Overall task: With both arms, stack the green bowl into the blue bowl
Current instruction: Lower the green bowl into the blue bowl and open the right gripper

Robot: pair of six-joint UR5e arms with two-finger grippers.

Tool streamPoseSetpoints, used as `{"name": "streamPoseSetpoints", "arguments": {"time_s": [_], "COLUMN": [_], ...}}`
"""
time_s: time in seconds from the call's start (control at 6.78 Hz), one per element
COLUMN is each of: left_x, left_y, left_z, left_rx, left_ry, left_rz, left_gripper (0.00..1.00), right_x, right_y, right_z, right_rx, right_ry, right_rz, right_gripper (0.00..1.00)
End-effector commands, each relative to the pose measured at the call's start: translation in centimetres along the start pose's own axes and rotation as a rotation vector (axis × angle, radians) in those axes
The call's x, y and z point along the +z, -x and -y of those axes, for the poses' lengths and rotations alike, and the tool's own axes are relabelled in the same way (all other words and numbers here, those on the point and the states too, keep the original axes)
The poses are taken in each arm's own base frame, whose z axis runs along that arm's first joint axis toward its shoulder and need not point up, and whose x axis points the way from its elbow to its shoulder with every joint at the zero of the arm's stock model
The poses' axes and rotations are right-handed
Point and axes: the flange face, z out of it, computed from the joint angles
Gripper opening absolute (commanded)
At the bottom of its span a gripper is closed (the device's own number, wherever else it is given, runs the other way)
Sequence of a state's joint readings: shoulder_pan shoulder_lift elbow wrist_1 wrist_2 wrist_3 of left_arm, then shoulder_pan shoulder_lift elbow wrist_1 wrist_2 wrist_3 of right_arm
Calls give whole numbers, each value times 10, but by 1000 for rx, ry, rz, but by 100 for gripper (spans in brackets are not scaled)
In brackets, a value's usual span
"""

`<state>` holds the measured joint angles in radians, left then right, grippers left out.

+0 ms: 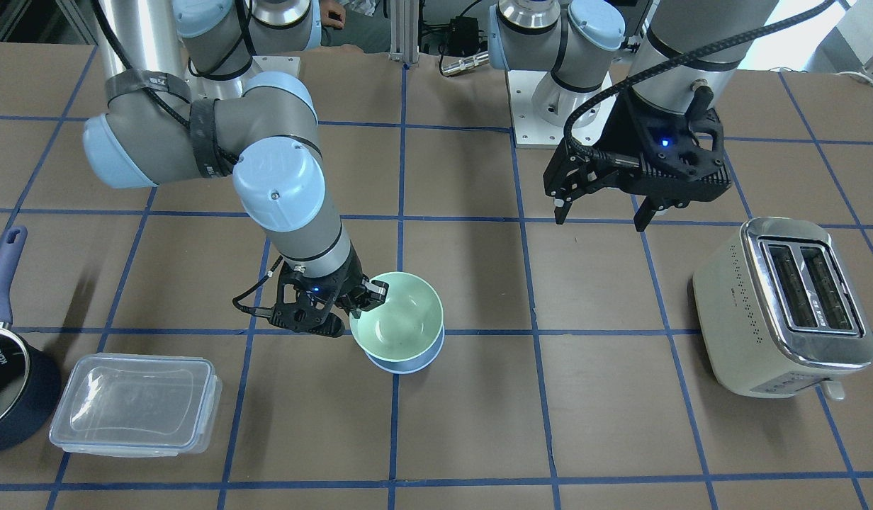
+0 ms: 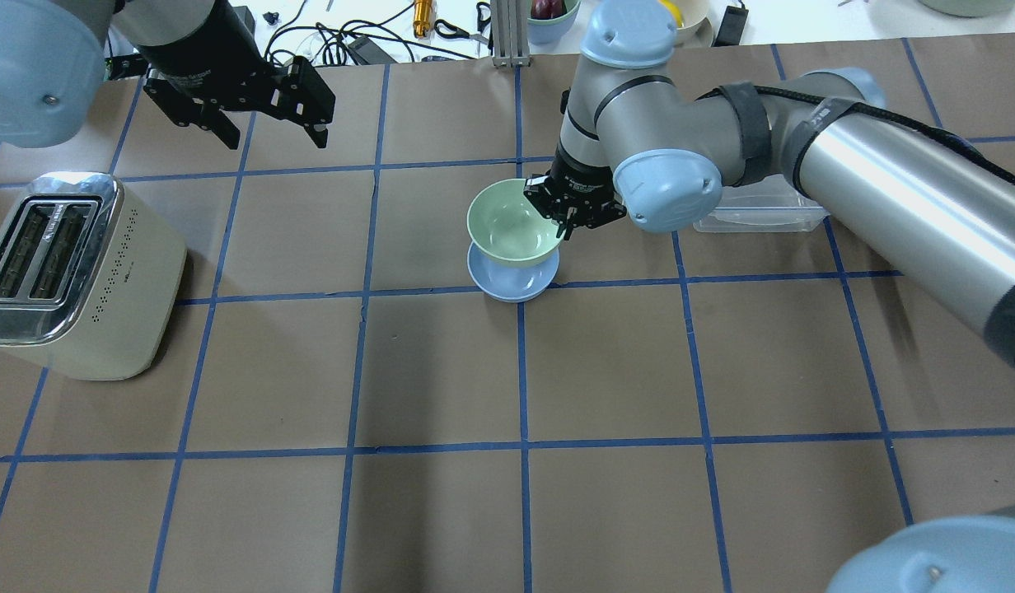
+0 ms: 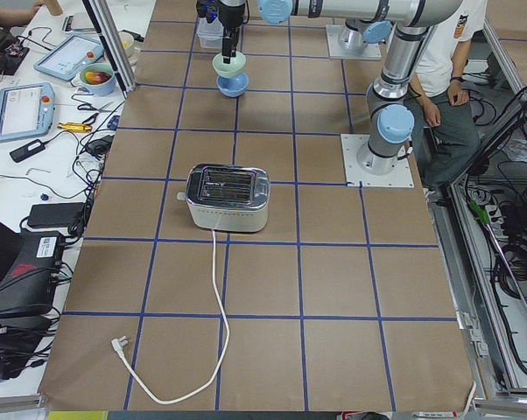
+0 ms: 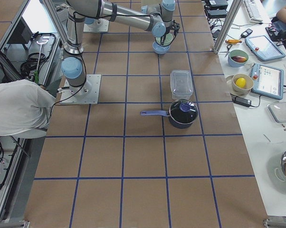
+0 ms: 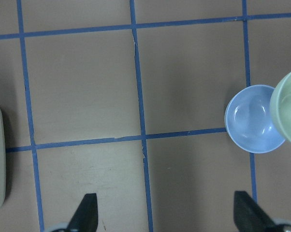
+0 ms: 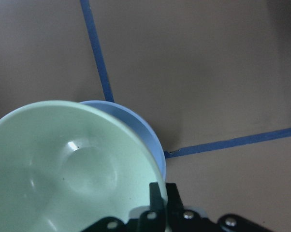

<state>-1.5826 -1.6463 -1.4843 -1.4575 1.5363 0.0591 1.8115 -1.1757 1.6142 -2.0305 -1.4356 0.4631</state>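
The pale mint-green bowl (image 1: 401,319) hangs just above the pale blue bowl (image 1: 406,364), which stands on the table near a blue tape crossing. My right gripper (image 1: 363,295) is shut on the green bowl's rim, one finger inside and one outside. In the overhead view the green bowl (image 2: 512,222) overlaps the far part of the blue bowl (image 2: 507,284). The right wrist view shows the green bowl (image 6: 73,169) over the blue bowl (image 6: 143,128). My left gripper (image 1: 601,216) is open and empty, raised, well away from the bowls. Its wrist view shows both bowls (image 5: 252,118) at the right edge.
A cream toaster (image 1: 784,304) stands on my left side of the table. A clear lidded plastic container (image 1: 135,404) and a dark navy saucepan (image 1: 4,382) stand on my right side. Blue tape lines grid the brown table.
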Motion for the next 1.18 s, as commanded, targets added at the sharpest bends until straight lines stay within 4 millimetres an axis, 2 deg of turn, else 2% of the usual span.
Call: {"name": "streamPoseSetpoints", "arguments": {"time_s": [0.0, 0.15, 0.3, 0.44, 0.59, 0.74, 0.89, 1.03], "left_x": [4, 3, 4, 1, 1, 2, 1, 3], "left_y": [2, 3, 2, 3, 3, 1, 2, 0], "left_z": [-15, -19, -17, -19, -19, -19, -20, -19], "left_rx": [-1, -3, -2, -3, -3, -3, -3, -6], "left_ry": [45, 61, 57, 54, 55, 52, 50, 53], "left_rz": [15, 17, 19, 21, 21, 16, 21, 16], "left_gripper": [100, 100, 100, 100, 100, 100, 100, 100], "right_x": [29, 40, 40, 41, 35, 19, -26, -76], "right_y": [4, -1, 0, 0, 1, -6, -10, -17], "right_z": [-7, -12, -12, -10, -7, 5, 15, 15], "right_rx": [-7, -10, -18, -34, -48, -36, -18, 3], "right_ry": [24, 31, 5, -2, -13, -33, -63, -31], "right_rz": [-14, -19, -6, -1, 5, 14, 26, 19], "right_gripper": [0, 0, 0, 87, 100, 100, 100, 100]}}
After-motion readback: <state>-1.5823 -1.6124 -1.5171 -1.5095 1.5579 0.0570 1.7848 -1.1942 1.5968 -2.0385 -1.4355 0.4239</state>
